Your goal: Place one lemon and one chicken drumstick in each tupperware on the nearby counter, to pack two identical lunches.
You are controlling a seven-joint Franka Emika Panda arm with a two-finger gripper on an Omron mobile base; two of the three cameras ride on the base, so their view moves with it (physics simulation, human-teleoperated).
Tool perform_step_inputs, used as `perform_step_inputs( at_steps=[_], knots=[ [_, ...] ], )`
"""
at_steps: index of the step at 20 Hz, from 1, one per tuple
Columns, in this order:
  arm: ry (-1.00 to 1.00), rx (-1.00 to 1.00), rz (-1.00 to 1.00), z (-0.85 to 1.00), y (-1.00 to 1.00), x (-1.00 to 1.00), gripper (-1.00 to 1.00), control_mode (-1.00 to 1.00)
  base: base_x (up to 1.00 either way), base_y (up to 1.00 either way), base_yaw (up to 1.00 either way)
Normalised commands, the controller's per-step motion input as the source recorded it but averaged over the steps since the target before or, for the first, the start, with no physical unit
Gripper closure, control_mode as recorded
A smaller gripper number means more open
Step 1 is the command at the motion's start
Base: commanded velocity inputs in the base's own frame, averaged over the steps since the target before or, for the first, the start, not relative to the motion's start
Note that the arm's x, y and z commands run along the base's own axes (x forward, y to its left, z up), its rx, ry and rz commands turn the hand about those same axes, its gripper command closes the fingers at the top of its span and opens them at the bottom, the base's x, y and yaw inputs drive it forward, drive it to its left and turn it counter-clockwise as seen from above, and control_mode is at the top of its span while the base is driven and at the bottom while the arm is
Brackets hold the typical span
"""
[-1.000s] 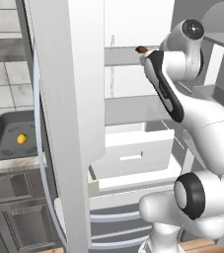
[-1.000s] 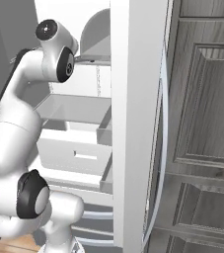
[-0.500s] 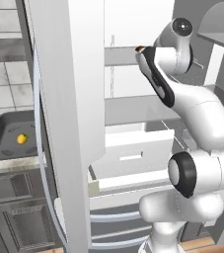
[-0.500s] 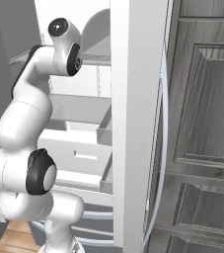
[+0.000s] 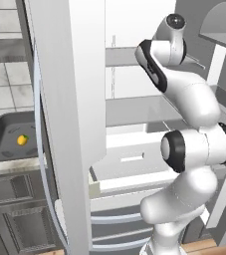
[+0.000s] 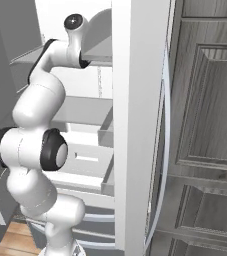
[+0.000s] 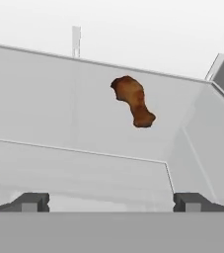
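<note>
— What's over on the left?
— A lemon [image 5: 21,140] sits in a grey tray [image 5: 5,149] on the worktop [image 5: 10,167], beside the open fridge door [image 5: 69,119].
— And from the hand?
— A drumstick [image 7: 133,101] lies on a pale fridge shelf [image 7: 59,99], ahead of the tool [image 7: 111,201], whose tips stand wide apart, holding nothing.

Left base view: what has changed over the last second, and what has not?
The arm has swung left and reached deeper into the open fridge; its end effector is open, with a chicken drumstick lying ahead on the shelf. The lemon stays in the tupperware on the counter.
</note>
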Motion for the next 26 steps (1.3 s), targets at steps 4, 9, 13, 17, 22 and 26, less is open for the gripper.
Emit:
perform_step_inputs(
  at_steps=[4, 9, 13, 17, 22, 26],
  knots=[
    [0.06, 0.00, 0.00, 0.00, -0.15, 0.56, -1.00, -1.00, 0.00, 0.00, 0.00],
    [0.06, 0.00, 0.00, 0.00, -0.10, 0.46, -1.00, -1.00, 0.00, 0.00, 0.00],
    [0.05, 0.00, 0.00, 0.00, -0.10, 0.47, -1.00, -1.00, 0.00, 0.00, 0.00],
    [0.01, 0.00, 0.01, -0.01, -0.09, 0.51, -1.00, -1.00, 0.00, 0.00, 0.00],
    [0.00, 0.00, 0.01, -0.11, -0.06, 0.53, -1.00, -1.00, 0.00, 0.00, 0.00],
    [0.01, 0.00, 0.02, -0.17, -0.05, 0.39, -1.00, -1.00, 0.00, 0.00, 0.00]
  ],
)
